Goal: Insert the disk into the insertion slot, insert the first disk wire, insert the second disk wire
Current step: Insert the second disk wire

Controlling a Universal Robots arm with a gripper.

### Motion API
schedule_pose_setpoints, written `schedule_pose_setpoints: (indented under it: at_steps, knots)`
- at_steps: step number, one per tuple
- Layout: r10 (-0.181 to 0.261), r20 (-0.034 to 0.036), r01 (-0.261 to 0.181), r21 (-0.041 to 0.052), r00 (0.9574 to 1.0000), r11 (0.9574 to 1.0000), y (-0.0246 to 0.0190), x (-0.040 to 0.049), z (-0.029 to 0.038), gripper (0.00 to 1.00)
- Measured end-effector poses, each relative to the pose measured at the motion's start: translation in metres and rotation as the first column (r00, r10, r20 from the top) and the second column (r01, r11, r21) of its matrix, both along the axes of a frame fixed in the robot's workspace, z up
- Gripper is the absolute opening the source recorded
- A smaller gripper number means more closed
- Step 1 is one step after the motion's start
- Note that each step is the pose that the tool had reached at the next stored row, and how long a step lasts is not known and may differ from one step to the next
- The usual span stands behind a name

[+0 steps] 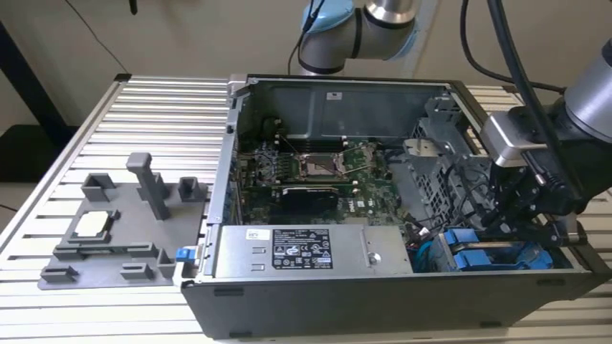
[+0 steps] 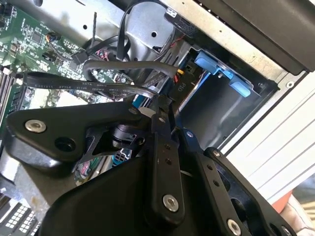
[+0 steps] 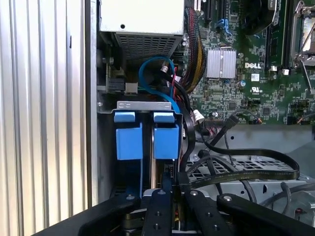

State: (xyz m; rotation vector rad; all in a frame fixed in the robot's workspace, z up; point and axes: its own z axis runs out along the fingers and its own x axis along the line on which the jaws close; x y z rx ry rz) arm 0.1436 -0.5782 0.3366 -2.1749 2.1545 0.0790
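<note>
Gripper (image 1: 535, 215) is down inside the open case (image 1: 383, 301), at the drive cage (image 1: 449, 154) on the exterior view's right, near the front corner. Disk (image 1: 497, 254) sits in the slot (image 3: 147, 105): in the first wrist view its blue carrier tabs are flush with the cage's metal lip, just beside the PSU (image 3: 142, 24). Fingers (image 3: 170, 191) are nearly together, pinched on a black wire (image 2: 88, 86) connector right behind the disk; in the second wrist view the flat black wire runs from the fingertips back over the motherboard (image 2: 29, 29). Can't tell if the connector is seated. A blue cable (image 3: 155, 73) loops between PSU and cage. Grey fixture plate (image 1: 115, 229) sits on the bench (image 1: 143, 115), right beside the case on the exterior view's left.
</note>
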Motion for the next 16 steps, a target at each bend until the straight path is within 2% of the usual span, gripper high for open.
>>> schedule_pose_setpoints:
  at_steps: [9, 10, 11, 13, 16]
  knots:
    - [0.0, 0.0001, 0.0, 0.0003, 1.0, 1.0, 0.0, 0.0, -0.0003, 0.18]
    - [0.0, 0.0, 0.0, 0.0003, 1.0, 1.0, 0.0, 0.0, -0.0003, 0.24]
    - [0.0, 0.0, 0.0, 0.0002, 1.0, 1.0, 0.0, 0.0, 0.0, 0.24]
    - [0.0, -0.0002, 0.0, 0.0005, 1.0, 1.0, 0.0, 0.0, 0.0033, 0.24]
    - [0.0, -0.0003, 0.0, 0.0002, 1.0, 1.0, 0.0, 0.0, 0.0124, 0.24]
